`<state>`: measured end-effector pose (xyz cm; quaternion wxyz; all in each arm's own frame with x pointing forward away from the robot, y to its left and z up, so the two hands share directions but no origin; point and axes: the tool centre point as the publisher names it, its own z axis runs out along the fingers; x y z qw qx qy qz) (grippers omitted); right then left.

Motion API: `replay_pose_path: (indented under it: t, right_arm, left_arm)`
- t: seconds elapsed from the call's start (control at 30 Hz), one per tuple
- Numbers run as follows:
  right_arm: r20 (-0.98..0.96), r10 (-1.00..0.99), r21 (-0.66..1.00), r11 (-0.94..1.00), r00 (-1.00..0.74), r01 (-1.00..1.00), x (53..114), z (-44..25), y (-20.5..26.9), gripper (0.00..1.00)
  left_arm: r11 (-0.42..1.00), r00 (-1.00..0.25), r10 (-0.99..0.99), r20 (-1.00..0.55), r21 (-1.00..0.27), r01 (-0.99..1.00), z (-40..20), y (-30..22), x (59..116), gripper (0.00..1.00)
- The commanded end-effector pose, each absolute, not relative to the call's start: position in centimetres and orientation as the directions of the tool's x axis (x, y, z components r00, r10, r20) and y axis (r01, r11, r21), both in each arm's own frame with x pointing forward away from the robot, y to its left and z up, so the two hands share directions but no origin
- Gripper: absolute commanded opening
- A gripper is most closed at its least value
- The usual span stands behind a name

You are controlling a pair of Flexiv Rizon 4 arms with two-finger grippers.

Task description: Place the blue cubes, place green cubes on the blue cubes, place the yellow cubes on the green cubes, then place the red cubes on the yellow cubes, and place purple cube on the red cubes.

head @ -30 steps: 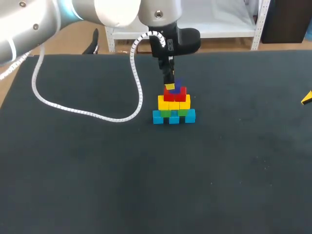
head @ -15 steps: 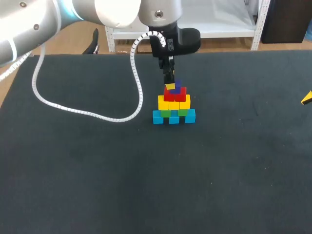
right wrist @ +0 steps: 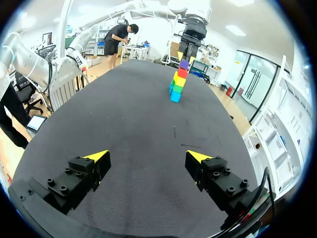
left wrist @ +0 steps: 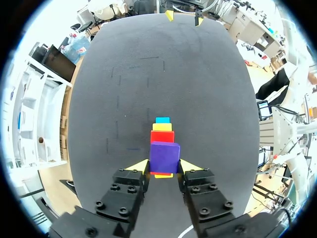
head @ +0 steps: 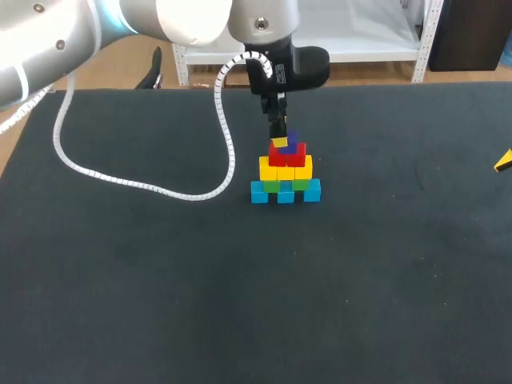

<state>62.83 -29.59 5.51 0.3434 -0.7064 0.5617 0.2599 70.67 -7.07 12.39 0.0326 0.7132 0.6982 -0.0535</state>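
A pyramid of cubes stands at mid-table: blue cubes (head: 286, 194) at the base, then green cubes (head: 272, 186), yellow cubes (head: 286, 169) and red cubes (head: 286, 154). The purple cube (head: 293, 142) rests on top of the red ones. My left gripper (head: 280, 142) comes down from behind and is shut on the purple cube (left wrist: 164, 156), its yellow fingertips (left wrist: 140, 165) pressed against both sides. My right gripper (right wrist: 147, 156) hovers open and empty over the near right table edge, far from the stack (right wrist: 178, 82). Only its yellow tip (head: 502, 162) shows in the head view.
A white coiled cable (head: 144, 185) hangs from my left arm and loops across the dark table mat (head: 240, 304) left of the stack, ending up at the left gripper's wrist.
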Motion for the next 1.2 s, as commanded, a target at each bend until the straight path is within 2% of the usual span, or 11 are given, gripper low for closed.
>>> replay_pose_path:
  t: [0.03, 0.1, 0.27, 0.6, 0.9, 1.2]
  right_arm:
    - [-0.754, -0.614, -0.194, -0.134, 0.235, -0.972, 62.9, 5.4, -29.6, 1.0]
    - [-0.754, -0.614, -0.194, -0.134, 0.235, -0.972, 62.9, 5.4, -29.6, 1.0]
    - [-0.754, -0.614, -0.194, -0.134, 0.235, -0.972, 62.9, 5.4, -29.6, 1.0]
    - [-0.754, -0.614, -0.194, -0.134, 0.235, -0.972, 62.9, 5.4, -29.6, 1.0]
    - [-0.754, -0.614, -0.194, -0.134, 0.235, -0.972, 62.9, 5.4, -29.6, 1.0]
    - [-0.754, -0.614, -0.194, -0.134, 0.235, -0.972, 62.9, 5.4, -29.6, 1.0]
  left_arm:
    - [-0.026, 0.022, 0.993, -0.118, -0.033, 0.999, 12.5, -7.2, 71.0, 0.39]
    - [-0.025, 0.021, 0.993, -0.118, -0.033, 0.999, 12.4, -7.2, 71.0, 0.47]
    - [-0.025, 0.021, 0.993, -0.119, -0.034, 0.999, 12.4, -7.2, 71.0, 0.98]
    - [-0.027, 0.022, 0.992, -0.124, -0.034, 0.999, 12.5, -7.5, 71.0, 1.0]
    - [-0.105, 0.102, 0.984, -0.147, -0.016, 0.994, 13.2, -10.0, 70.9, 1.0]
    - [-0.13, 0.126, 0.98, -0.151, -0.015, 0.991, 13.0, -10.9, 71.2, 1.0]
